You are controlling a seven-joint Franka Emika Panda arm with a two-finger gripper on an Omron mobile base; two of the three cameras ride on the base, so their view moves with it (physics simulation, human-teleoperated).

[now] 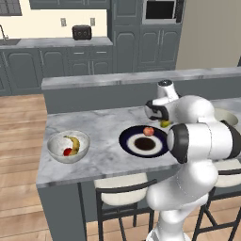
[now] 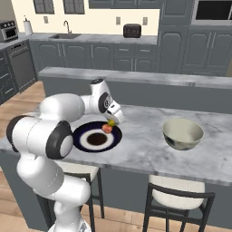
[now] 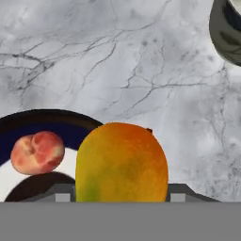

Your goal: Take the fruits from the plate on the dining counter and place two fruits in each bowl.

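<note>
A mango [image 3: 121, 162] is gripped between the half-closed jaws of the gripper [image 2: 112, 121], just above the plate [image 1: 128, 136] edge; a peach [image 3: 37, 152] remains beside it. The mango should be carried level to the empty cream-grey bowl [image 2: 182, 134], well beyond the gripper on the tabletop [image 2: 145, 149], and released low.

claw [image 2: 112, 121] over plate [image 2: 81, 140] rim, pinkish fruit [image 2: 107, 128] on plate, cream bowl [image 2: 182, 134] right
</note>
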